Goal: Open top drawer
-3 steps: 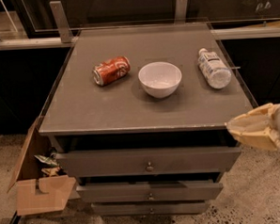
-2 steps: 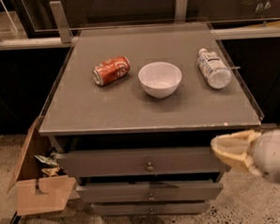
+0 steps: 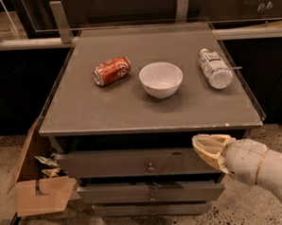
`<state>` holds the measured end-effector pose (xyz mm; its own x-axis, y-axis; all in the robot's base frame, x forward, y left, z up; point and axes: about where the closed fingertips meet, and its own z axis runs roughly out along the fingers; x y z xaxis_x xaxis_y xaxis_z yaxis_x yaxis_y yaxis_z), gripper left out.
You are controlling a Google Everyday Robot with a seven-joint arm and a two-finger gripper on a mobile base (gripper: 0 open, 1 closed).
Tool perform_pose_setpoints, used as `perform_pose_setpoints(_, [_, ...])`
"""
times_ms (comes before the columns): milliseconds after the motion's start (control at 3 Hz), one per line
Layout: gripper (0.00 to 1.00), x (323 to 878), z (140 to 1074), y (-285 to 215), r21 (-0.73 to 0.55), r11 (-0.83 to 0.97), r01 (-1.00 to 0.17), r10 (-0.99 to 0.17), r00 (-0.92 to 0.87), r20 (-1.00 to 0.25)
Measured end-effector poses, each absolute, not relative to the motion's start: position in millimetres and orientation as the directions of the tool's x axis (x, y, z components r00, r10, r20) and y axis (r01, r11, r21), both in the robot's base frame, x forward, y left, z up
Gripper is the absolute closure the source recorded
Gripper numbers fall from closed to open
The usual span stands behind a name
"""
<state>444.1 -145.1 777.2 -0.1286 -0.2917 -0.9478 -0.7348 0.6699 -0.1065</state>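
Observation:
The top drawer [image 3: 134, 163] is the widest grey front under the tabletop, with a small round metal knob [image 3: 150, 168] at its centre. Two narrower grey drawer fronts [image 3: 150, 193] sit below it. My gripper [image 3: 205, 149] comes in from the lower right on a white arm. Its tan fingers are in front of the right part of the top drawer front, right of the knob and apart from it.
On the grey tabletop [image 3: 84, 108] lie a red soda can [image 3: 112, 71] on its side, a white bowl [image 3: 161, 79] and a clear plastic bottle [image 3: 214, 69]. An open cardboard box [image 3: 38, 190] stands on the floor at the left of the drawers.
My gripper has moved left and down, from beside the table's right edge to in front of the right part of the top drawer front.

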Motion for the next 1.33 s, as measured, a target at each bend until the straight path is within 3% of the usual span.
perform_pose_setpoints(1333, [1.0,473,761,-152,-0.154,0.761,-0.63,-0.264,-0.085,-0.961])
